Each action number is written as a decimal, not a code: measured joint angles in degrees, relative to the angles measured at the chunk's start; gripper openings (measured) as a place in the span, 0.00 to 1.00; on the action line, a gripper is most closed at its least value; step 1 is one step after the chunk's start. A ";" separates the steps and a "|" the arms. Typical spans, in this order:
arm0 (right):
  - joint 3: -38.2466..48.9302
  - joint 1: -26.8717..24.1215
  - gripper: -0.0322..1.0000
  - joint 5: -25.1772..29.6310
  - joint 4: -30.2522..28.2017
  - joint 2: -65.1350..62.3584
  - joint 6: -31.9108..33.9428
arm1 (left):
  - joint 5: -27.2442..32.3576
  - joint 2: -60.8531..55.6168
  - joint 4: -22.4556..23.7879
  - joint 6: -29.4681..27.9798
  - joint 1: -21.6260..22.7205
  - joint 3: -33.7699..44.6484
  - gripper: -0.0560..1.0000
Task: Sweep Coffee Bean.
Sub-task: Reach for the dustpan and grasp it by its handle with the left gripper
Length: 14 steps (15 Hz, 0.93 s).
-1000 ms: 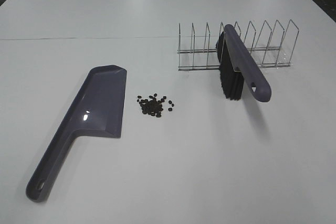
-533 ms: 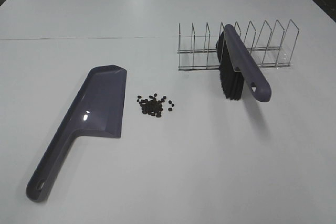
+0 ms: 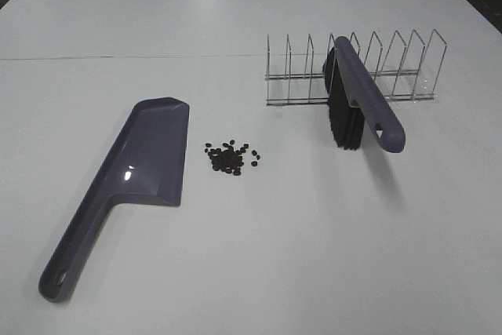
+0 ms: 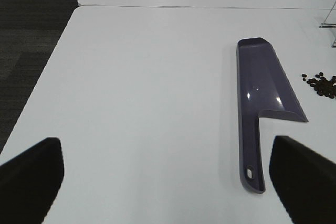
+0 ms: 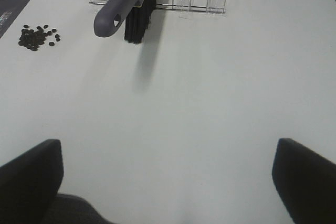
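A loose cluster of tiny dark coffee beans (image 3: 230, 157) lies on the white table (image 3: 259, 256), just right of the grey-purple dustpan (image 3: 149, 158). The dustpan lies flat, handle toward the front left. It also shows in the left wrist view (image 4: 262, 87), with the beans (image 4: 323, 85) at the edge. A grey-purple brush (image 3: 362, 103) with black bristles leans in a wire rack (image 3: 353, 68). The right wrist view shows the brush (image 5: 128, 1) and beans (image 5: 37, 36). My left gripper (image 4: 168, 182) and right gripper (image 5: 168, 182) are open and empty; neither shows in the high view.
The table's left edge (image 4: 50, 77) borders dark floor. A seam (image 3: 118, 57) runs across the table behind the dustpan. The wire rack has several upright dividers.
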 joint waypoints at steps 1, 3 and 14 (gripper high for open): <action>0.00 0.00 0.98 0.00 0.00 0.00 0.00 | 0.00 0.00 0.00 0.00 0.00 0.00 1.00; 0.00 0.00 0.98 0.00 0.00 0.00 0.00 | 0.00 0.00 0.00 0.00 0.00 0.00 1.00; 0.00 0.00 0.98 0.00 0.00 0.00 0.00 | 0.00 0.00 0.00 0.00 0.00 0.00 0.99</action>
